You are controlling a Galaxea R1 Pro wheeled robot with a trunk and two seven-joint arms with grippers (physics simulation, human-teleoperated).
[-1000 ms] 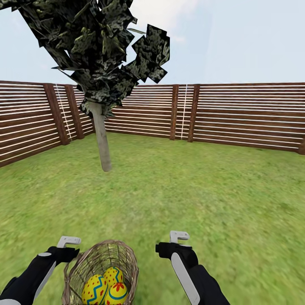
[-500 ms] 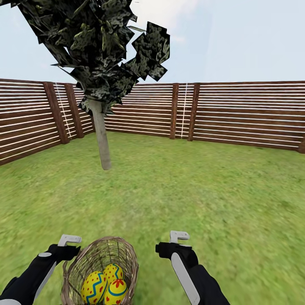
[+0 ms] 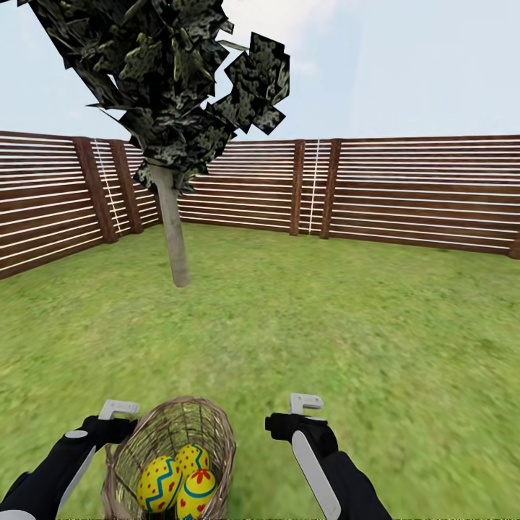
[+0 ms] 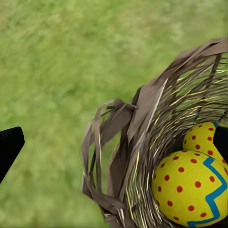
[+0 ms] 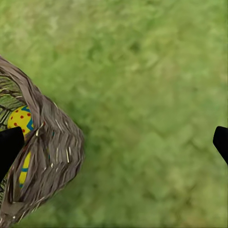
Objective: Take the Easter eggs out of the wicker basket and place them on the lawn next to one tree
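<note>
Three Easter eggs inside wicker basket; left gripper and right gripper flanking the basket, jaws spread, empty.

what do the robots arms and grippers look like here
Both arms are black with a pale grey-white panel running along the forearm. The left gripper and right gripper each carry a small white bracket-shaped piece above a black wrist housing. In the wrist views the fingertips show as plain black tips.

Both arms reach forward, low and roughly level. The left claw and the right claw point down at the lawn, well apart, each with its fingers spread wide and holding nothing.
</note>
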